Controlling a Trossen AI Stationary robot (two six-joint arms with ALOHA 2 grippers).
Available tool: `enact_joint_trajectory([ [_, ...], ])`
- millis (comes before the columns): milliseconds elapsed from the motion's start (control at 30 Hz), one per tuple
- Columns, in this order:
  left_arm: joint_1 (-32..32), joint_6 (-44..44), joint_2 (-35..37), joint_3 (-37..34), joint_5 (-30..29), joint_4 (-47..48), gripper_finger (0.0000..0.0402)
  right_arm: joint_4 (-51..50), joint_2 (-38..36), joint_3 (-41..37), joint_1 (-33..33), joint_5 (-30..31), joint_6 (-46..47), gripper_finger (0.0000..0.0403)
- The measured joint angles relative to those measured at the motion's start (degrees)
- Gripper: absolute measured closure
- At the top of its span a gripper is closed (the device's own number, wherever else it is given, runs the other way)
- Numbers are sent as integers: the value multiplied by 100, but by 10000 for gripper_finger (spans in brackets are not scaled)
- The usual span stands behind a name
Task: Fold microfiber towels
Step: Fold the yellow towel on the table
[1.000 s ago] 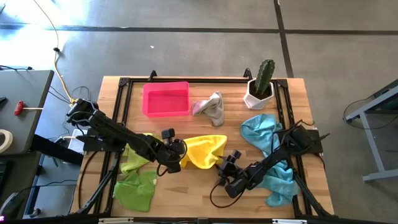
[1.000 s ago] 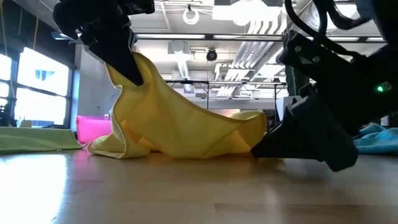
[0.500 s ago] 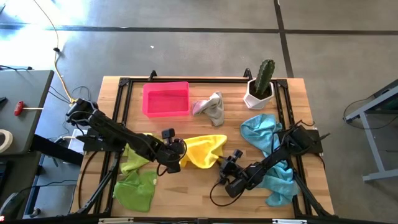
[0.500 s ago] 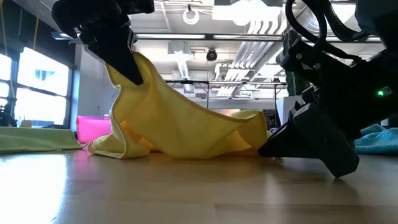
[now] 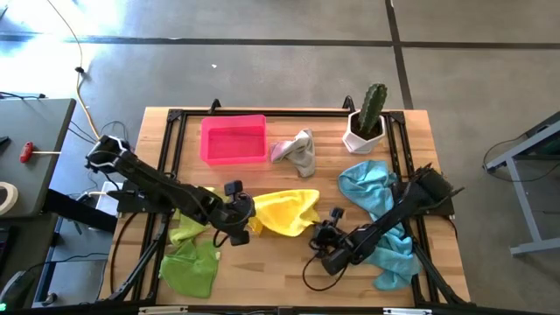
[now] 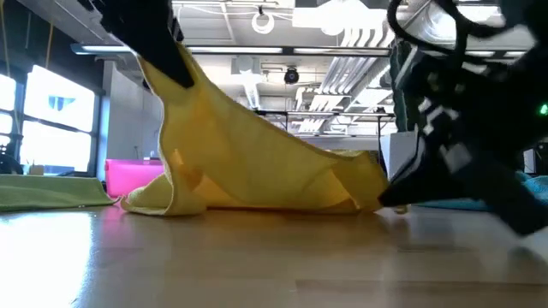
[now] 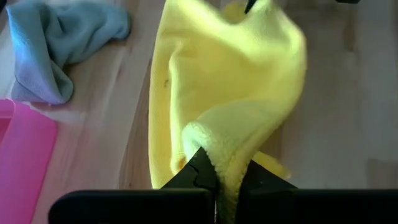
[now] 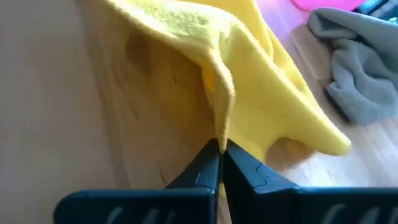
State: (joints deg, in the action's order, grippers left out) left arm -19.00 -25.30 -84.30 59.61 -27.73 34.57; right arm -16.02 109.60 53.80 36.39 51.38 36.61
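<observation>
Tray (image 5: 233, 140), grey towel (image 5: 298, 150) behind yellow towel (image 5: 284, 211).

You're over a grey concrete floor (image 5: 262, 79) with dark seams, wooden table (image 5: 262, 271) in the middle. Dark desk (image 5: 31, 157) at the picture's left, a yellow cable (image 5: 83, 87) trailing beside it. In the low view you get bright windows (image 6: 51, 111), ceiling pipes (image 6: 342, 60), strip lights.

Yellow towel (image 5: 284, 213), lime towel (image 5: 191, 266), light blue towel (image 5: 378, 197), grey towel (image 5: 297, 150), pink tray (image 5: 233, 140).
</observation>
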Motion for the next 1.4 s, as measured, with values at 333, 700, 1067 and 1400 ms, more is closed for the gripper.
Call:
enact_joint_trajectory([
  [333,-63,443,689,653,-39,685,401,-2364,-1706,898,-204,-384,-208,402],
  [700,-66,1375,761,1600,-424,1945,401,-3992,-2385,2340,-508,-576,-1309,403],
  [1067,315,1647,763,2501,-545,3060,401,-5356,-2380,3619,-1145,11,-2147,403],
  [1400,902,2639,761,2658,-1257,3126,401,-5901,-2380,3710,-2044,463,-2475,403],
])
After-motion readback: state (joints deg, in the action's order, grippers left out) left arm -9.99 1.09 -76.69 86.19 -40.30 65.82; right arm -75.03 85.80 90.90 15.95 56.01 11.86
